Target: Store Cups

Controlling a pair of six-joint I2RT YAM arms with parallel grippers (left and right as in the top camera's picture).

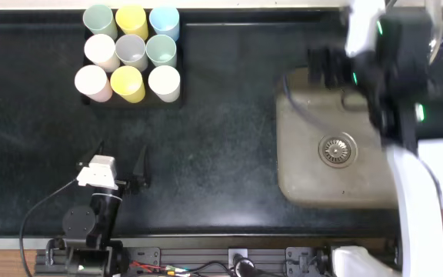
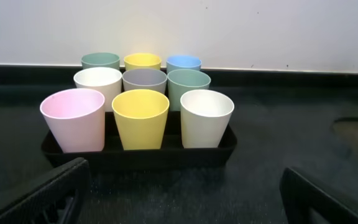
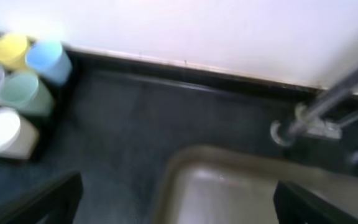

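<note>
Both grippers empty, nine cups racked in their tray.
The left gripper is spread wide and holds nothing. The cups stand upright straight ahead of it in a black tray. The right gripper, also spread and empty, hangs over the sink corner with the cups well off to its side. A low advance by the left arm would probably shove the tray or tip the front row. A swing by the right arm could clip the faucet.
</note>
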